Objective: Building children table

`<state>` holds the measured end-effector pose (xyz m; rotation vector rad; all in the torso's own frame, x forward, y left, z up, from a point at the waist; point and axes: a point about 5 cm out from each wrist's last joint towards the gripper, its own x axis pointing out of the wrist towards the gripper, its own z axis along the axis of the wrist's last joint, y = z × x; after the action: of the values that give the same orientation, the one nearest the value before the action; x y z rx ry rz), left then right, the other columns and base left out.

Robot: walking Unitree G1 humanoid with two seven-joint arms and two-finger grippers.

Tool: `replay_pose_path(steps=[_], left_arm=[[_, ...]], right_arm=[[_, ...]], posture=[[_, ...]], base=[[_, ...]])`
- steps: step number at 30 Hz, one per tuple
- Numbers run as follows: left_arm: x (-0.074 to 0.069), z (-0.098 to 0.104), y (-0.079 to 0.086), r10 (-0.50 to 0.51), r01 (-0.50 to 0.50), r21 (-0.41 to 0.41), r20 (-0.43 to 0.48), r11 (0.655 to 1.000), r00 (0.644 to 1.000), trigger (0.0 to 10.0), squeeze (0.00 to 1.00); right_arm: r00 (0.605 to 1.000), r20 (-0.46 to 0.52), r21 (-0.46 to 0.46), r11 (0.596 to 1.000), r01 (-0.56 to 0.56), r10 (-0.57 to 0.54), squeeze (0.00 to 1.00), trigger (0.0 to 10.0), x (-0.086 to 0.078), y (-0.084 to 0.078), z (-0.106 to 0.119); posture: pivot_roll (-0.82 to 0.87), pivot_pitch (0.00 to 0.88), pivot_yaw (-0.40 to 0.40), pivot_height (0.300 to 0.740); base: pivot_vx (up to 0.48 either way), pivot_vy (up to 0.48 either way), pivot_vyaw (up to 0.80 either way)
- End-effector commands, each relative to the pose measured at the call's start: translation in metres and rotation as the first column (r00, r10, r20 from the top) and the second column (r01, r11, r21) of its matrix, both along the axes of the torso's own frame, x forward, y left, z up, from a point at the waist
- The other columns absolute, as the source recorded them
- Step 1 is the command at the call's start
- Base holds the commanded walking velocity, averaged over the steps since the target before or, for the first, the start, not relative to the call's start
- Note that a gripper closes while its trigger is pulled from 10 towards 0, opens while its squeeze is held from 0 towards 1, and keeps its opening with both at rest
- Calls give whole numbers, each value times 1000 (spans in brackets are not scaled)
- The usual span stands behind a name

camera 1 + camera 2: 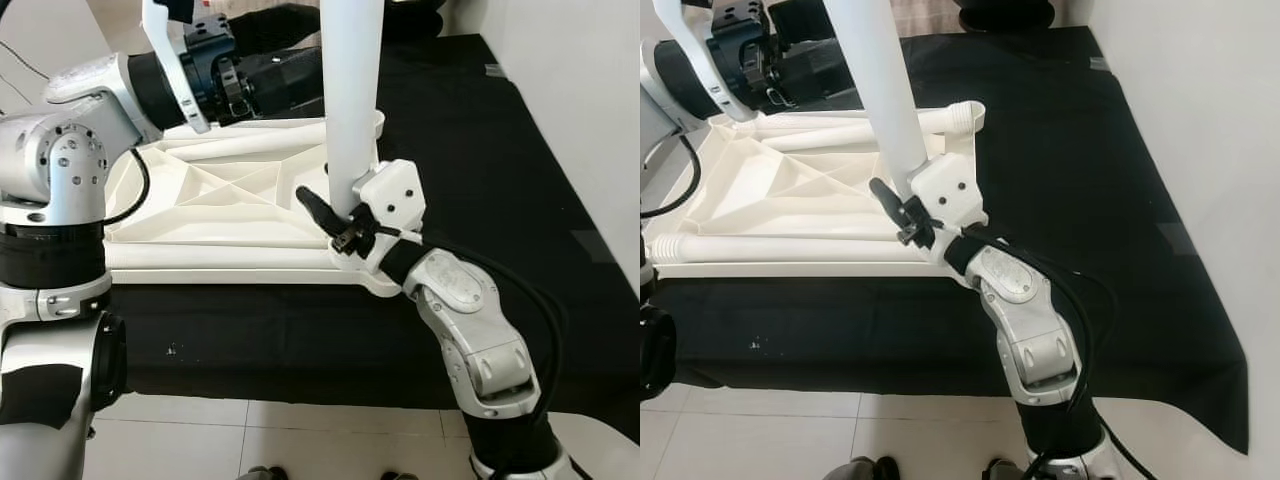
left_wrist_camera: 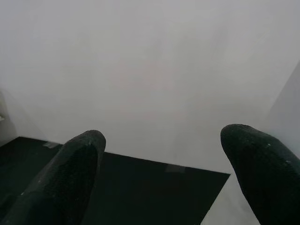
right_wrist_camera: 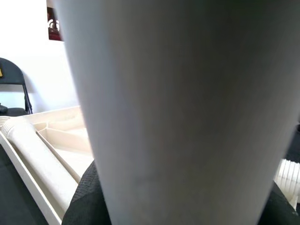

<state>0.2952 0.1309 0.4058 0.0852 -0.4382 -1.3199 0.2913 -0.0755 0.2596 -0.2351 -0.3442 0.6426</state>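
The white tabletop (image 1: 220, 200) lies upside down, ribbed underside up, on a black cloth (image 1: 480, 150) over a table. A white table leg (image 1: 352, 100) stands upright at its near right corner, long axis vertical. The right gripper (image 1: 335, 215) clasps the leg's base. The left gripper (image 2: 164, 173), raised, is spread wide, holding nothing. No readable writing.

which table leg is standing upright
The leg gripped by the right gripper at the tabletop's near right corner; the other legs lie flat inside it.
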Motion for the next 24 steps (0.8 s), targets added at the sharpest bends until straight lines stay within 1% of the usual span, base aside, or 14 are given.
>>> replay_pose_path(steps=[1, 4, 6, 7, 8, 9, 12, 14, 17, 18, 19, 21, 22, 24], left_arm=[[-37, 6, -23, -292, 279, 138, 84, 950, 953, 10000, 1000], [-41, 8, -20, -292, 277, 146, 95, 950, 952, 10000, 1000], [-40, 15, -3, -231, 217, 112, 130, 970, 964, 10000, 1000], [-40, 15, -3, -231, 217, 112, 130, 970, 964, 10000, 1000], [-40, 18, 4, -202, 190, 94, 142, 977, 969, 10000, 1000], [-41, 22, 20, -177, 171, 54, 160, 984, 971, 10000, 0], [-41, 21, 27, -165, 159, 53, 171, 986, 971, 10000, 0], [-41, 21, 29, -158, 150, 60, 176, 987, 972, 10000, 0], [-19, 14, 31, -30, 22, 44, 189, 999, 981, 10000, 0], [-19, 14, 31, -30, 22, 44, 189, 999, 981, 10000, 0], [-15, 13, 30, 4, -12, 42, 193, 999, 981, 10000, 0], [-5, 14, 22, 65, -71, 23, 190, 997, 980, 10000, 0], [-5, 14, 22, 65, -71, 23, 190, 997, 980, 10000, 0], [4, 14, 10, 99, -103, 9, 179, 995, 979, 10000, 0]], right_arm=[[985, -122, 28, 992, 124, -120, 0, 10000, 19, -19, -11], [983, -126, 46, 989, 140, -133, 0, 10000, 23, -23, -8], [976, -127, 90, 978, 187, -175, 0, 10000, 30, -39, 1], [976, -127, 90, 978, 187, -175, 0, 10000, 30, -39, 1], [974, -126, 106, 973, 203, -190, 0, 10000, 33, -45, 4], [968, -112, 124, 963, 238, -225, 0, 10000, 37, -57, 12], [966, -91, 127, 959, 252, -242, 0, 10000, 40, -62, 17], [966, -80, 124, 959, 253, -245, 0, 10000, 40, -63, 19], [979, -19, 105, 973, 206, -205, 0, 10000, 38, -56, 27], [979, -19, 105, 973, 206, -205, 0, 10000, 38, -56, 27], [981, -7, 100, 976, 192, -193, 0, 10000, 37, -53, 28], [990, 25, 83, 987, 136, -139, 0, 10000, 33, -44, 31], [990, 25, 83, 987, 136, -139, 0, 10000, 33, -44, 31], [995, 59, 64, 995, 73, -76, 0, 10000, 28, -33, 36]], posture=[[4, 163, 68, 740], [4, 161, 68, 740], [-2, 149, 67, 740], [-2, 149, 67, 740], [-2, 149, 67, 740], [-7, 133, 67, 740], [-6, 125, 66, 740], [-6, 125, 66, 740], [-1, 107, 62, 740], [-1, 107, 62, 740], [-1, 107, 62, 740], [1, 102, 60, 740], [1, 102, 60, 740], [0, 90, 61, 740]], base=[[0, 0, 0], [0, 0, 0], [0, 0, 0], [0, 0, 0], [0, 0, 0], [0, 0, 0], [0, 0, 0], [0, 0, 0], [0, 0, 0], [0, 0, 0], [0, 0, 0], [0, 0, 0], [0, 0, 0], [0, 0, 0]])
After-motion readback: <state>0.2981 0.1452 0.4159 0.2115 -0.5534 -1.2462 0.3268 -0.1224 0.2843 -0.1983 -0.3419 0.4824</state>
